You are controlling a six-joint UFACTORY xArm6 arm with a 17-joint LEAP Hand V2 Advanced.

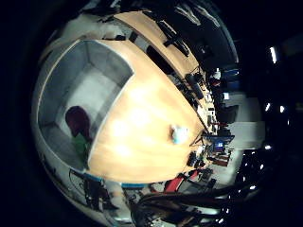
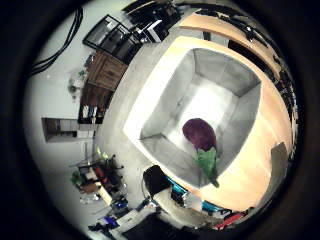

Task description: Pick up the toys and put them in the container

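Hand parts do not show clearly enough to tell its finger state, while below the palm a toy eggplant (image 2: 201,137) lies inside the grey container (image 2: 162,102) on the wooden bench (image 1: 142,127), well apart from a small pale-blue toy (image 1: 179,134).

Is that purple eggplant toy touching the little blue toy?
Apart. The little finger side view shows the eggplant toy inside the grey container, while the blue toy sits out on the wooden table.

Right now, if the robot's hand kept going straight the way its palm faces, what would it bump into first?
Probably the grey container, whose open inside faces the palm, near the purple eggplant toy lying there. Depth is hard to judge.
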